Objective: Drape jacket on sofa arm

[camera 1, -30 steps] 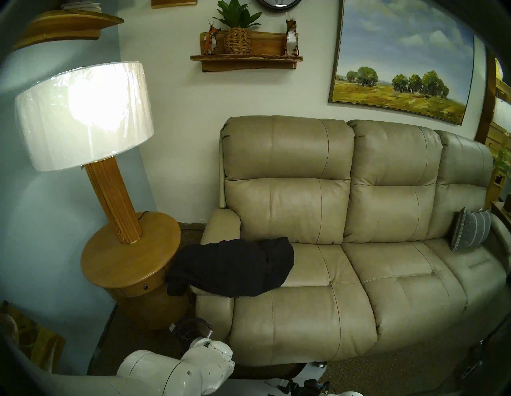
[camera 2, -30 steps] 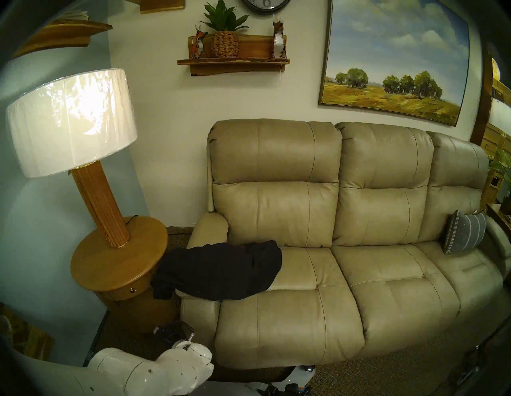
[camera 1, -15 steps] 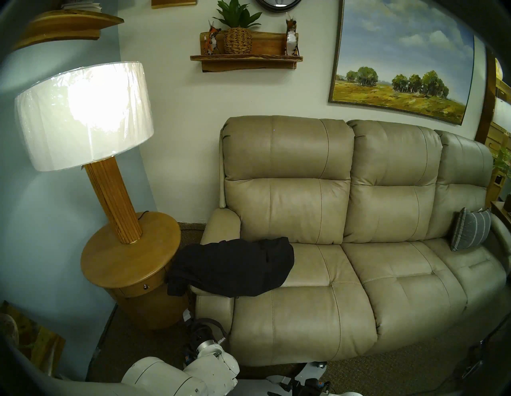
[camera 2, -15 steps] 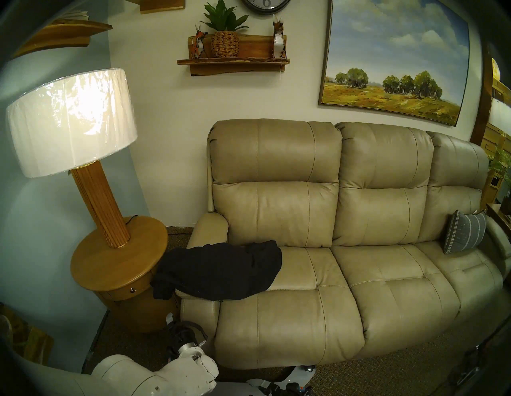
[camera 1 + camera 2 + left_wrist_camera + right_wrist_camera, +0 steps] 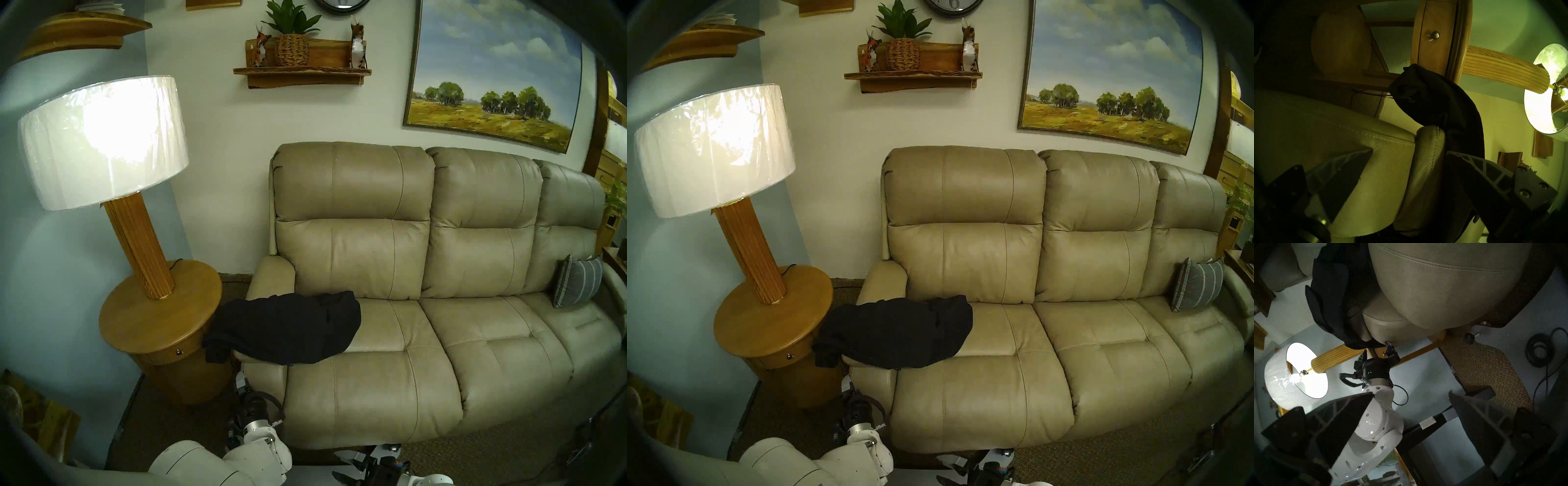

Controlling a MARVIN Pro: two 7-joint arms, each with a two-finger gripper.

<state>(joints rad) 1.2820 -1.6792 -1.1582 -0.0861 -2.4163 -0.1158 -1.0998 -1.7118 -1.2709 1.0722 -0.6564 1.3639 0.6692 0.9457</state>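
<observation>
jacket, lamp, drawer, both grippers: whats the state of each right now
jacket: draped over the sofa arm, held by neither gripper
lamp: on
side table drawer: closed
left gripper: open, below the sofa arm's front
right gripper: open, empty
striped pillow: propped upright at the sofa's far end

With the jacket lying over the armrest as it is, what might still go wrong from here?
The left gripper, open, sits just below the jacket; rising, it could snag the hanging fold and drag it off the sofa arm. Much of the jacket also lies on the seat, so it may slide that way.
</observation>
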